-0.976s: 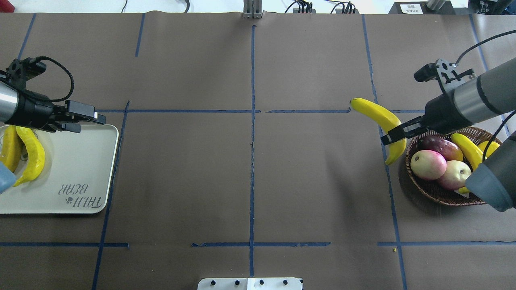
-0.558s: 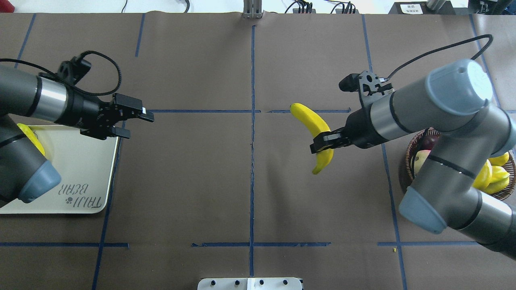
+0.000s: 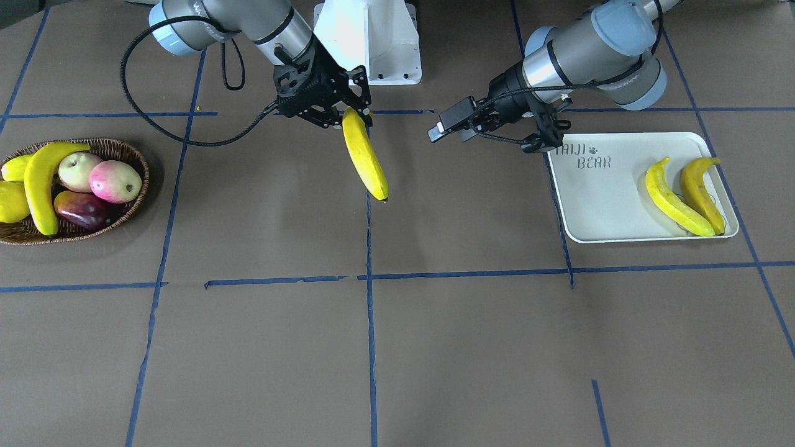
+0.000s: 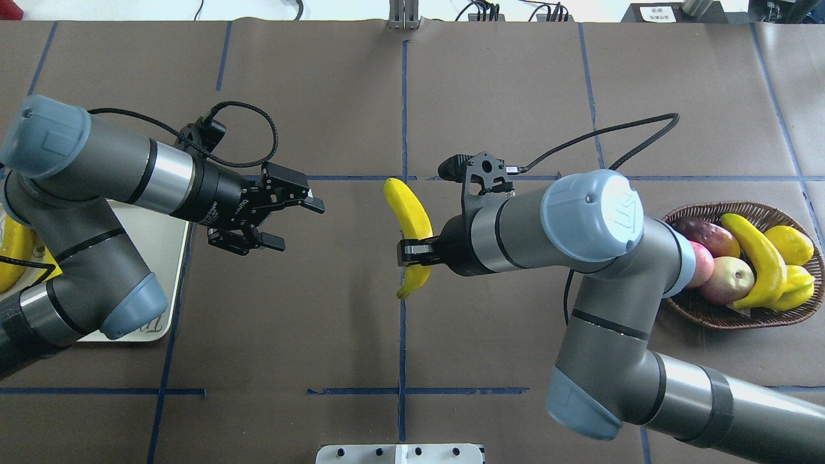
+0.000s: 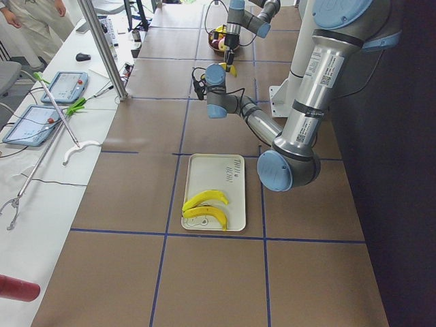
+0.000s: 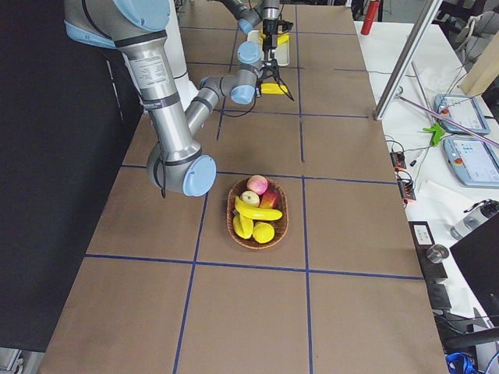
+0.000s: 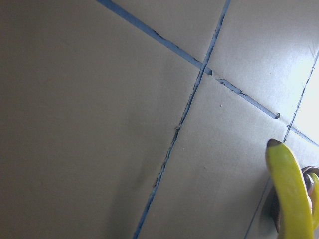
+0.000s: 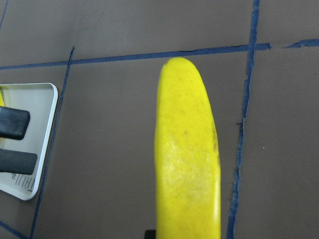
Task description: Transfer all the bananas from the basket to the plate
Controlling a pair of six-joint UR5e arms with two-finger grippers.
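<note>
The right gripper point(image 4: 407, 251) is pinched on a long curved bright yellow banana point(image 4: 409, 219), gripping it below its middle. In the overhead view, its black fingers mostly disappear under the wrist, just right of frame centre. The banana is held in the air above the central blue tape line point(image 4: 402, 335) of the brown paper-covered table point(image 4: 503, 90). In the right wrist view it fills the middle and its lower end is cut off. In the left wrist view only its dark tip and upper part show at the lower right edge.

The left gripper point(image 4: 293, 224) is spread wide and holds nothing. It is left of centre in the overhead view, pointing toward the banana but well apart from it.

The white rectangular tray point(image 3: 596, 205) sits at centre right of the front-facing view. Two more yellow bananas point(image 3: 674, 198) lie side by side at its right end. From overhead, the left arm covers most of the tray and all but slivers of those bananas.

The oval dark brown wicker basket point(image 3: 133, 161) is at the left edge of the front-facing view, slightly cut off. It holds a fourth yellow banana point(image 3: 40, 186), round pink-and-green fruits point(image 3: 115, 181) and a dark purple fruit point(image 3: 84, 211).
</note>
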